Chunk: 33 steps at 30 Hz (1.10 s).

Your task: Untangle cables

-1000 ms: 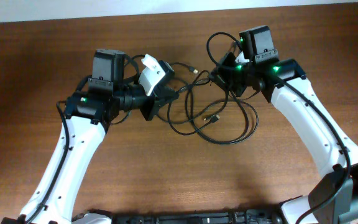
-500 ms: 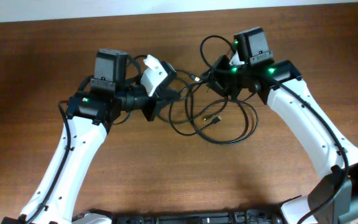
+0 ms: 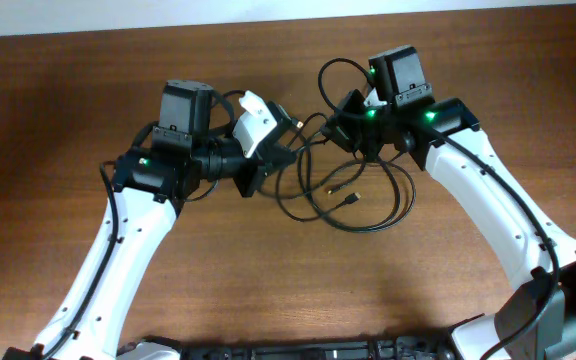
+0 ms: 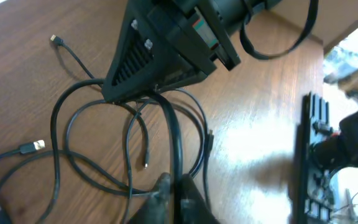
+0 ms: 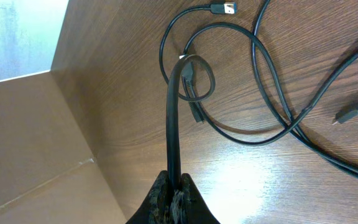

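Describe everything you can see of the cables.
The cables are thin, black, rubbery-looking cords lying in overlapping loops on the wooden table between the arms. Several small plug ends show, some metal-tipped. One strand curls into a small knot-like loop. The left claw and the right claw each pinch a strand that runs between them. The rest lie slack.

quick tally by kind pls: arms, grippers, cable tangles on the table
robot arms: 2 (left arm, right arm)
grippers: 2 (left gripper, right gripper)
black cable tangle: 1, separate cords too entwined to count
total: 5
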Tool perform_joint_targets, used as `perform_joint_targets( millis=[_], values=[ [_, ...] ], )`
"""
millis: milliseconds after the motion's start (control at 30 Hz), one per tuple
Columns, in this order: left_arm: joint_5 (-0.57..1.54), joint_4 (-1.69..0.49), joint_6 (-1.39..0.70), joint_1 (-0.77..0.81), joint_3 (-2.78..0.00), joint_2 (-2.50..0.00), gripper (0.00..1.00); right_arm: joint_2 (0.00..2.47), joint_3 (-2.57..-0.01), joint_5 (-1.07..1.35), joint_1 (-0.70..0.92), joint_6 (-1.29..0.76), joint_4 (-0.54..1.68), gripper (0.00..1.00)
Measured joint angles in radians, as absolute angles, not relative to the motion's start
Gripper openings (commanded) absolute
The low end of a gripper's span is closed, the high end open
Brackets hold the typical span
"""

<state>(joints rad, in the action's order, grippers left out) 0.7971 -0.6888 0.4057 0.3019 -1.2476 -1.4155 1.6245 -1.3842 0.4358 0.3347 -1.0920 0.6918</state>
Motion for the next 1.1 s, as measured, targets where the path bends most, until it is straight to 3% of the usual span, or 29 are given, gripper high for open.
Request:
perform_joint_targets(
  millis=[100,133,467,633,800,1100],
  values=[
    [0.797,-0.695,0.406,0.302,-1.248,-1.415,0.53,1.625,-1.384,0.403,0.336,-1.036,0.694,0.04],
    [0.797,-0.696,0.407,0.302,-1.248,-1.415,0.56,1.625,-1.384,0.395,0.336,-1.009,0.694,0.04],
    [0.662,-0.704,0.409,0.302,-1.248,-1.415,0.56,1.625,-1.384,0.365,0.334,-0.59,0.698,0.04],
    [0.495,-0.715,0.362,0.302,-1.248,-1.415,0.58,1.625,-1.452,0.338,0.29,-0.382,0.86,0.04],
    [0.359,-0.717,0.301,0.302,-1.248,-1.415,0.59,1.623,-1.711,0.282,0.144,-0.233,1.043,0.04],
    [0.319,-0.723,0.287,0.302,-1.248,-1.415,0.6,1.607,-1.984,0.239,-0.223,-0.176,1.097,0.04]
  ],
)
